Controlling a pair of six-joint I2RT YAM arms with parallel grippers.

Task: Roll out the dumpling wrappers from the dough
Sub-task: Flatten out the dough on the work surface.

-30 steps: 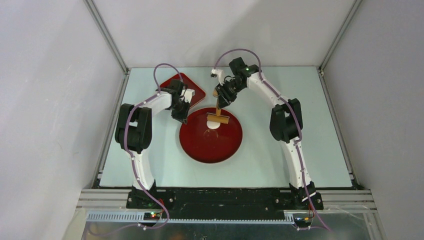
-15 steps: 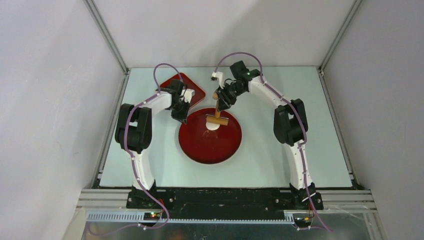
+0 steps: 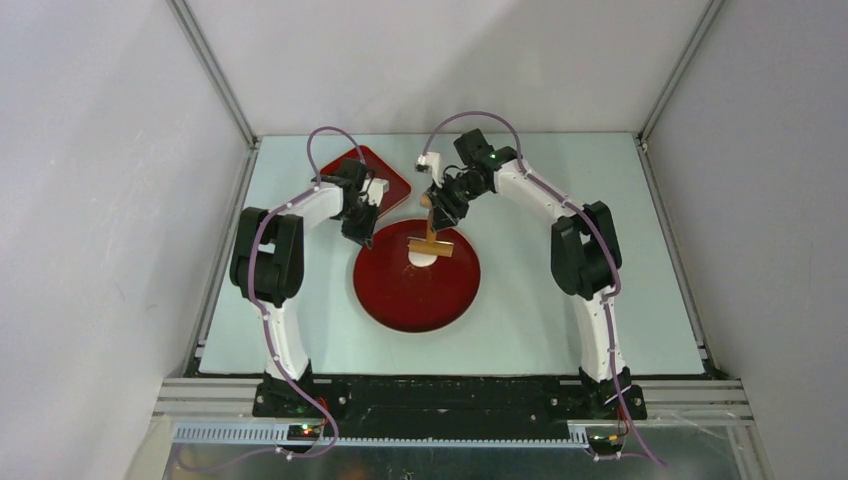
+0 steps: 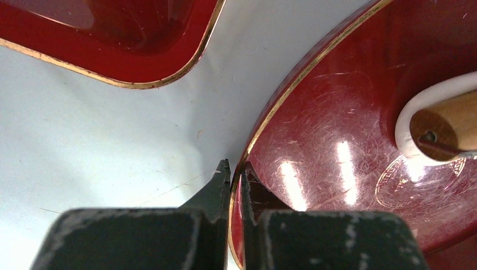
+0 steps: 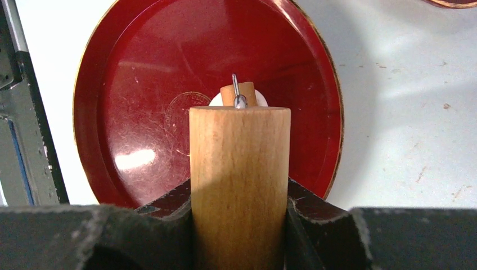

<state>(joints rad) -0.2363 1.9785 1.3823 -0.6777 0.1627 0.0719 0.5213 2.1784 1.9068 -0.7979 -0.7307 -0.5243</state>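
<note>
At plate (image 4: 337,124) far-left rim, L gripper (image 4: 233,174) pinches it; R gripper (image 5: 239,197) clamps roller (image 5: 239,152). If rim grip slips, plate could skid & wrapper (image 3: 423,259) tear.

The wrapper (image 3: 424,258) lies on the round plate (image 3: 415,295), under the roller (image 3: 430,246) it seems. A square tray (image 3: 391,176) sits behind, to the left.

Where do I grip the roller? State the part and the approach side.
Grip the roller by its round wooden handle, jaws across its sides, coming from the far side of the plate: the handle tilts up that way from the head on the dough. The right gripper holds it so.
</note>
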